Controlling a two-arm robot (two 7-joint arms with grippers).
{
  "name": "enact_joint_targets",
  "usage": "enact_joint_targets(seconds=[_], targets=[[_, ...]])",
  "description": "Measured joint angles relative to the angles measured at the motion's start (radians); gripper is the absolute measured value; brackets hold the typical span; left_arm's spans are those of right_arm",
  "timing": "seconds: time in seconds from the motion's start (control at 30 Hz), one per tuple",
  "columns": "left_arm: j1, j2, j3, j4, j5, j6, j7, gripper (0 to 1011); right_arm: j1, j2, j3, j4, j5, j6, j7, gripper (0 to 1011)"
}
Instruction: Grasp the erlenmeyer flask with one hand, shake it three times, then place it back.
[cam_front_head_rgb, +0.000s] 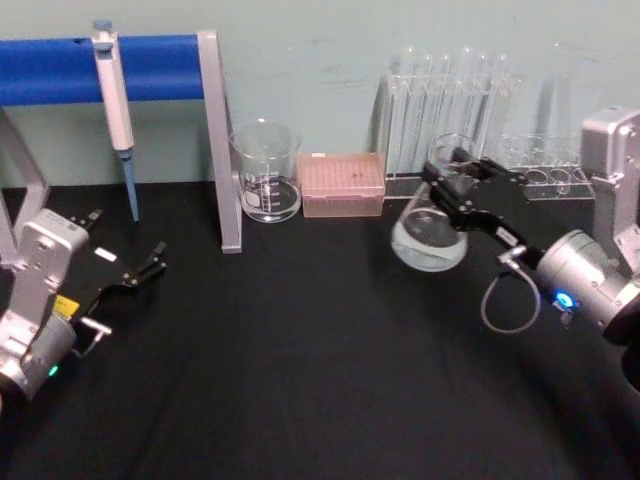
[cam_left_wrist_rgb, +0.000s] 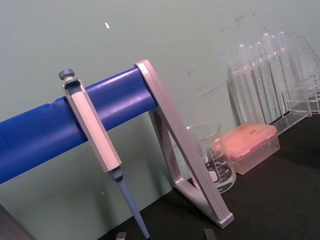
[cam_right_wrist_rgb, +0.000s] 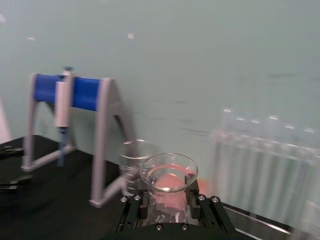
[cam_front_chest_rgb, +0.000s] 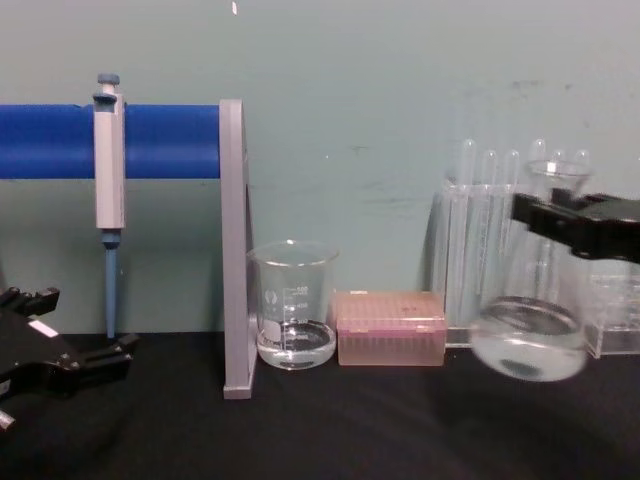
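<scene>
Well, the right gripper has the erlenmeyer flask clamped by the neck, its jaws closed just under the rim. From the head view the flask sits tilted, its wide base swung down toward the robot's left and its mouth angled back toward the arm. A little clear liquid pools in the bottom. In the chest view the flask hangs in front of the test tube rack, with the right gripper reaching in from the right edge and pinching the neck below the rim. The right wrist view looks at a slant across the round mouth of the flask, black fingers on either side of the glass.

Over on the left, the left gripper is parked low over the black table, jaws apart and holding nothing; the chest view catches the left gripper at its lower left corner.

Along the back wall, a glass beaker with a printed scale stands beside the grey leg of the blue stand. A pink pipette tip box sits just beside the beaker, between it and the rack. A pipette hangs from the blue bar, tip pointing down.
</scene>
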Motion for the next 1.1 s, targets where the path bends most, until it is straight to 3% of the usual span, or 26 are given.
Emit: enact_joint_targets(seconds=[0.33,0.53,0.8,1.0,1.1], targets=[[0.000,0.000,0.000,0.000,0.000,0.000,0.000,1001,-0.046,-0.002,0.084,-0.014,-0.036,0.017,-0.084,451],[0.000,0.000,0.000,0.000,0.000,0.000,0.000,1001,-0.057,-0.006,0.101,-0.020,-0.050,0.024,-0.089,451],[0.000,0.000,0.000,0.000,0.000,0.000,0.000,1001,-0.048,-0.020,0.085,-0.024,-0.065,0.029,-0.029,451],[0.000,0.000,0.000,0.000,0.000,0.000,0.000,1001,-0.035,-0.030,0.050,-0.025,-0.067,0.033,0.024,451],[0.000,0.000,0.000,0.000,0.000,0.000,0.000,1001,-0.022,-0.035,0.013,-0.026,-0.065,0.035,0.069,451]])
